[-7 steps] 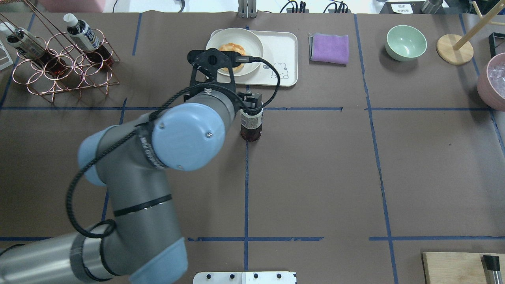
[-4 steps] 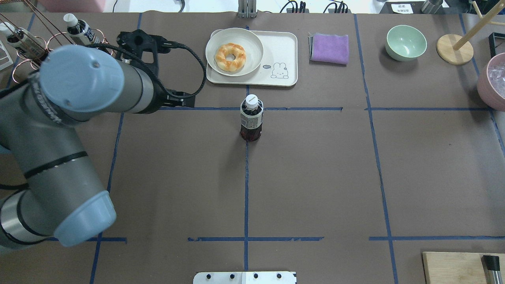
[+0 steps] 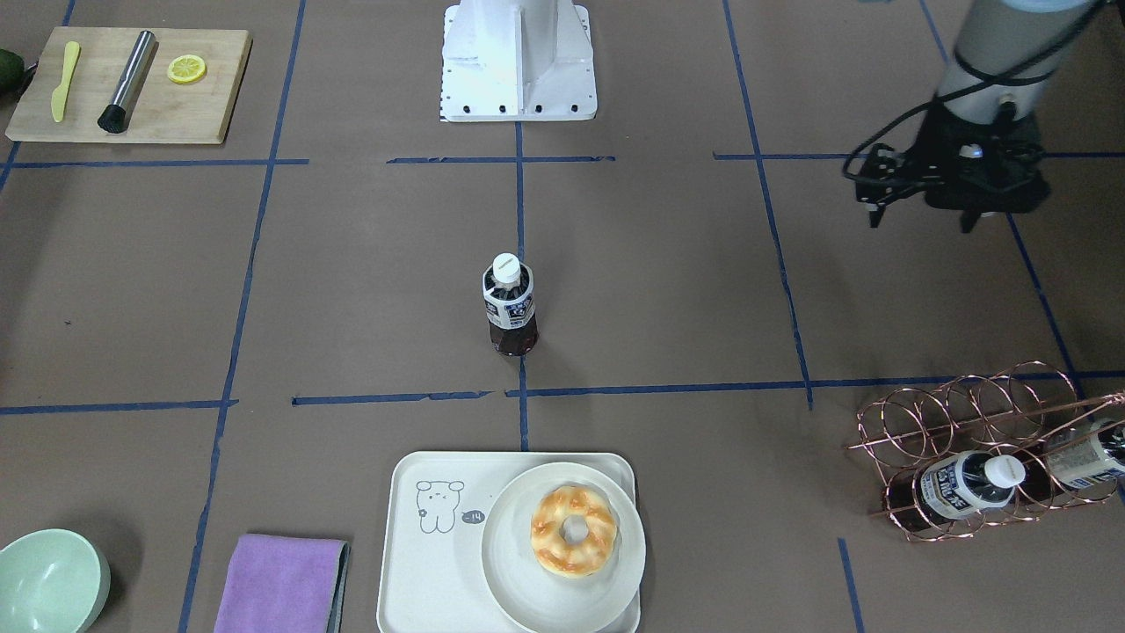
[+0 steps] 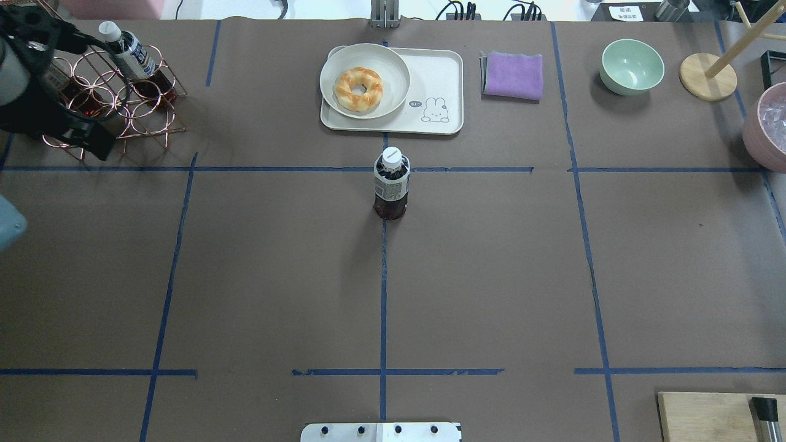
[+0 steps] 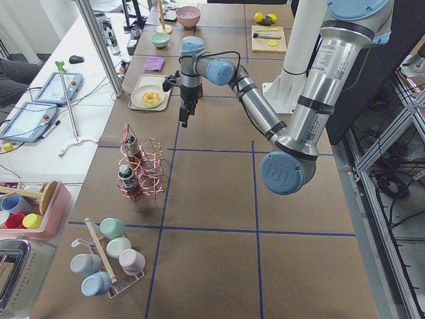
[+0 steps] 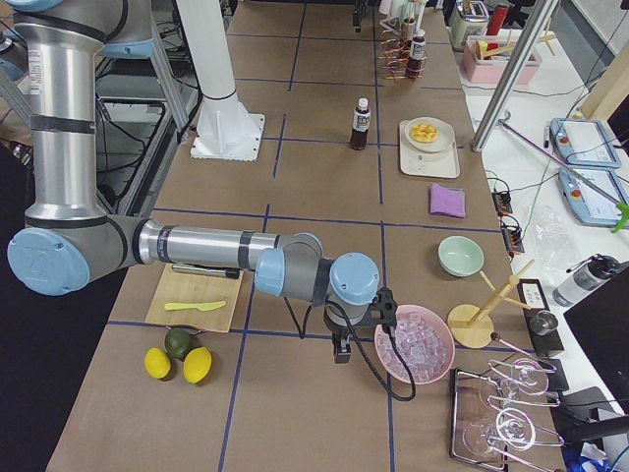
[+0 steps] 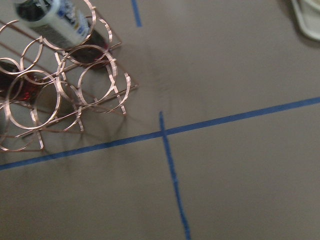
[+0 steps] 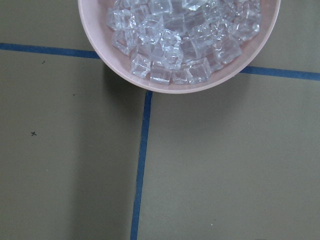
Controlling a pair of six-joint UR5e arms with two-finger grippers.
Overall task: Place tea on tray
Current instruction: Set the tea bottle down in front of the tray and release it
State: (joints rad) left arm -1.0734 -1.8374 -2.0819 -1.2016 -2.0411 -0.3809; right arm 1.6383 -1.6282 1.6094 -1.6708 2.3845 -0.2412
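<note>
Judging by the tray point(image 4: 439, 77), half filled by the plate point(image 4: 396, 73), the tea point(image 4: 390, 187) standing upright just short of it wants lifting over the rim onto the bear side, while the left gripper point(image 4: 89, 142) and right gripper point(image 6: 340, 351) hang far off, seemingly empty, both wide open.

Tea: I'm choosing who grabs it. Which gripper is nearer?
Left, seemingly. The left gripper hangs near the rack; the right gripper is by the ice bowl, farther from the tea.

Bright, even overhead light; the tea point(image 4: 390, 184) casts a faint shadow; left wrist view blurred.
</note>
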